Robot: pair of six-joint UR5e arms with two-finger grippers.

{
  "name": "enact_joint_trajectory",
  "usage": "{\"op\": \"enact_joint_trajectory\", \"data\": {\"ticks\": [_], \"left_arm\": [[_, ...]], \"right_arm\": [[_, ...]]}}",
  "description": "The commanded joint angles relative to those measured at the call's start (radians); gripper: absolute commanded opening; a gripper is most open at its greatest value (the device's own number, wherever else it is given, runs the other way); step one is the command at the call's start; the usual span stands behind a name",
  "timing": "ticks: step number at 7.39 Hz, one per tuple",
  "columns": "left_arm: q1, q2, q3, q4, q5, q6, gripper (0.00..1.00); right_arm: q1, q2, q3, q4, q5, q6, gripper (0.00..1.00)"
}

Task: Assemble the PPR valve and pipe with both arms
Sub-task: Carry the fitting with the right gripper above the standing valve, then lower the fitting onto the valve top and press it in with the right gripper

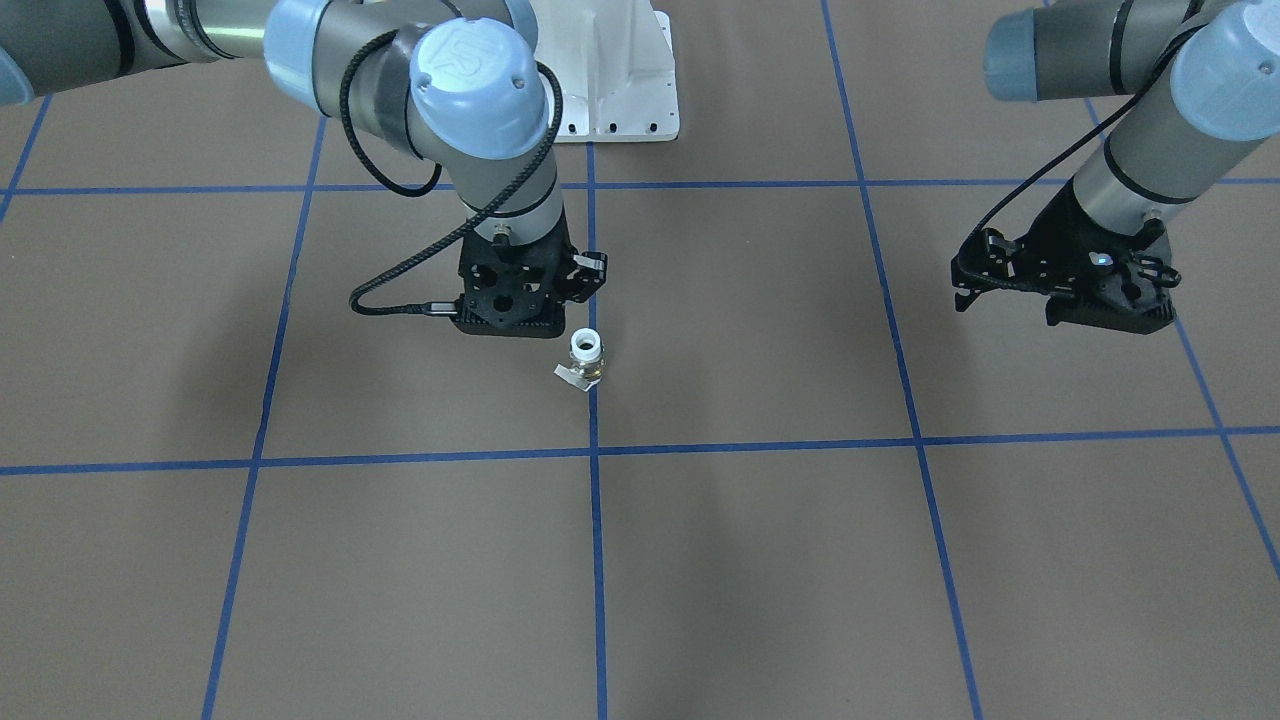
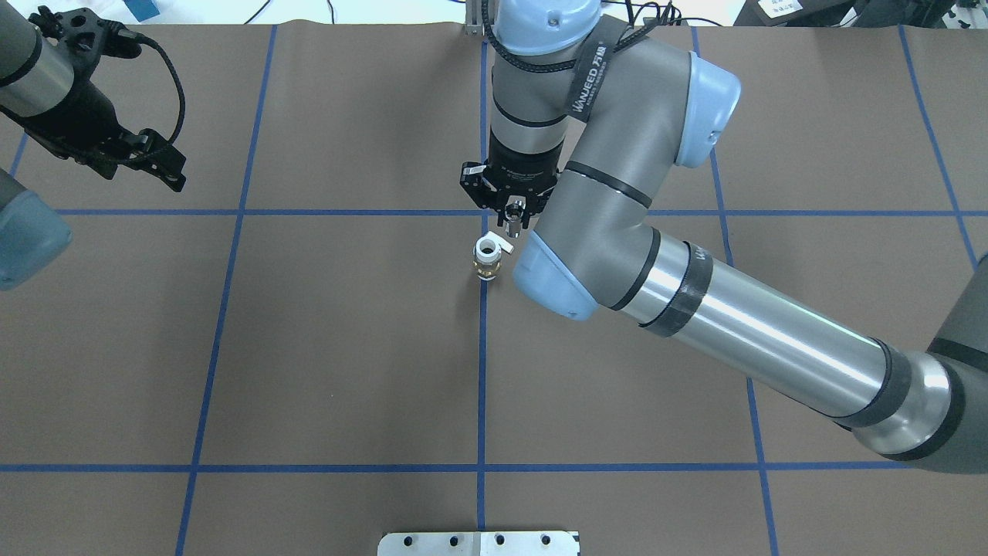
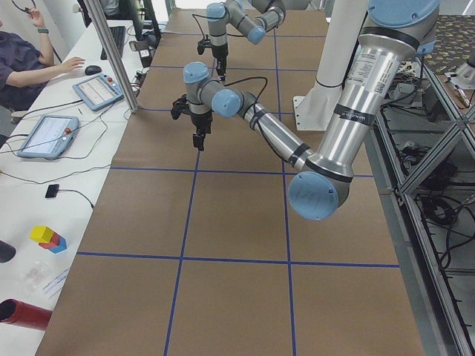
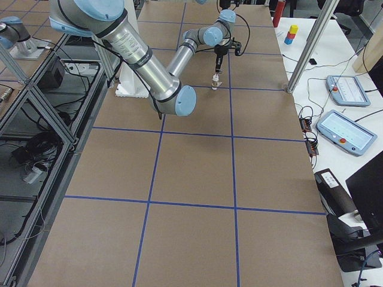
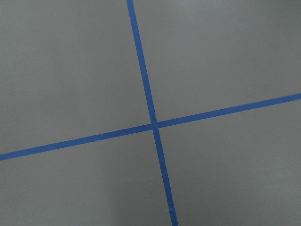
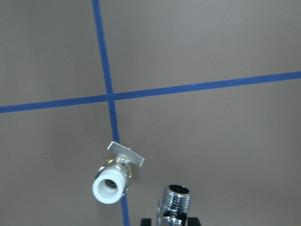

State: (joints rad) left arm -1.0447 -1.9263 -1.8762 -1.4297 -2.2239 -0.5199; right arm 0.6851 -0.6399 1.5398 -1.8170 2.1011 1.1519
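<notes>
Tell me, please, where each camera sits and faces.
Front-facing: opposite robot, down; both arms, white plastic pipe.
Overhead: behind robot, forward-down; both arms.
Left: table's left end; left arm near.
Right: table's right end; right arm near.
Left wrist: down; taped mat, no fingers.
Right wrist: down; pipe, fingertips gripping chrome T-shaped valve.
Front-facing, right wrist share pipe.

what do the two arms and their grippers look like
The right arm and left arm are silver-grey metal tubes with pale blue caps on the rounded joints and thin black bands. The right arm carries a black strap lettered WANJEED, and a black braided cable loops beside its wrist. The right gripper and left gripper are black two-finger units; the left one has a small blue light.
</notes>
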Motion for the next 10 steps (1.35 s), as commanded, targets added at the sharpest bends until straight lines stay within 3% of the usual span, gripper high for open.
{"op": "enact_joint_trajectory", "data": {"ticks": [1, 3, 10], "left_arm": [[0.003, 0.0, 0.011, 0.0, 0.001, 0.0, 1.0], [0.003, -0.002, 0.015, 0.0, 0.001, 0.0, 1.0], [0.003, -0.003, 0.02, 0.0, 0.003, 0.0, 1.0]], "right_arm": [[-0.012, 0.063, -0.074, 0.001, -0.001, 0.009, 0.0], [-0.01, 0.136, -0.183, 0.002, 0.002, 0.012, 0.0], [-0.009, 0.114, -0.225, -0.001, 0.05, 0.025, 0.0]]}}
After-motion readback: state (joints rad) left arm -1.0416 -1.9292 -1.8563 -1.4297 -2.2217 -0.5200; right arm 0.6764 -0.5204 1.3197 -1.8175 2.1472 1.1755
